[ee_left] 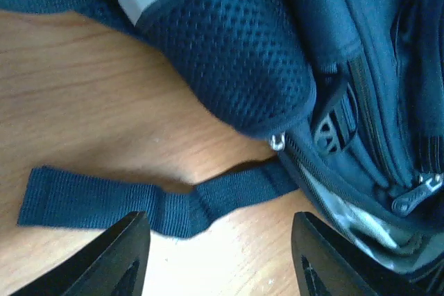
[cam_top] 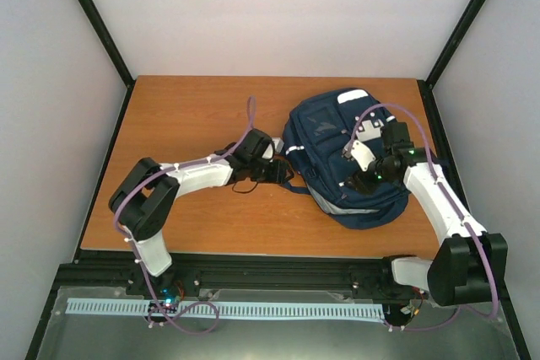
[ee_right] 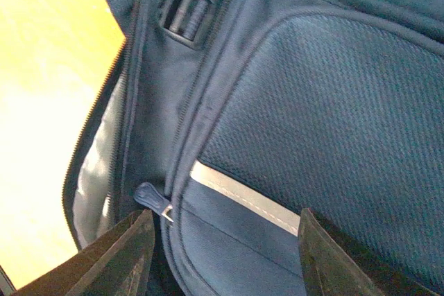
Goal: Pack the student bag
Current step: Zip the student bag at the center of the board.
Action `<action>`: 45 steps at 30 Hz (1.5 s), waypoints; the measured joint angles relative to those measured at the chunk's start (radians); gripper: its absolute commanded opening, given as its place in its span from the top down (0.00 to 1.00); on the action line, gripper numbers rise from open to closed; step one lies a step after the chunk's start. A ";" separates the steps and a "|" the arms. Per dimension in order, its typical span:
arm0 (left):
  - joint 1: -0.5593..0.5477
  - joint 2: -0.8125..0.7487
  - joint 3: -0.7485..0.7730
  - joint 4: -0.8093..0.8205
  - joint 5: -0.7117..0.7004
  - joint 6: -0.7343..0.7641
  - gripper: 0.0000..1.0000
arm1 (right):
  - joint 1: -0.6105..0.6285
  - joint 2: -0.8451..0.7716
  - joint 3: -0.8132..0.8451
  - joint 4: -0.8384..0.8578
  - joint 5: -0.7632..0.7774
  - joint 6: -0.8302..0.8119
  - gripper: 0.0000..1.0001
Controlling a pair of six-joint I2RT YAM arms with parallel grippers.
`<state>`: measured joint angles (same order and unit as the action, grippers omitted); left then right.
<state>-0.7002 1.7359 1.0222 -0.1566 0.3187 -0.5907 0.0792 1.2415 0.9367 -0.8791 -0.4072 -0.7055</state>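
The student bag, a navy-blue backpack with white stripes, lies on the right half of the wooden table. My left gripper sits at the bag's left edge, open, with only tabletop between its jaws. A loose dark strap lies just beyond its fingertips, beside the mesh side pocket. My right gripper hovers over the bag's front, open, straddling a seam of fabric. A zipper pull lies close to its left finger. A compartment with grey lining gapes open.
A plastic buckle and a reflective stripe show on the bag. Another zipper pull sits on the bag's edge. Dark frame posts stand at the table's back corners, with white walls around.
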 measured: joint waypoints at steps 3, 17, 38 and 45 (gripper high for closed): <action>0.004 0.051 0.045 0.025 0.008 -0.026 0.40 | 0.046 0.000 -0.001 0.007 -0.003 0.010 0.40; 0.100 0.320 0.194 0.175 0.108 -0.242 0.74 | 0.298 0.200 0.056 0.168 0.036 0.161 0.37; 0.115 0.287 0.201 0.271 0.208 -0.202 0.91 | 0.352 0.407 0.159 0.309 0.158 0.330 0.39; 0.115 0.269 0.074 0.329 0.179 -0.164 0.46 | 0.354 0.420 0.142 0.328 0.174 0.327 0.46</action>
<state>-0.5850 2.0048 1.0962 0.1722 0.4976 -0.7544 0.4328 1.6619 1.0782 -0.5510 -0.2329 -0.3790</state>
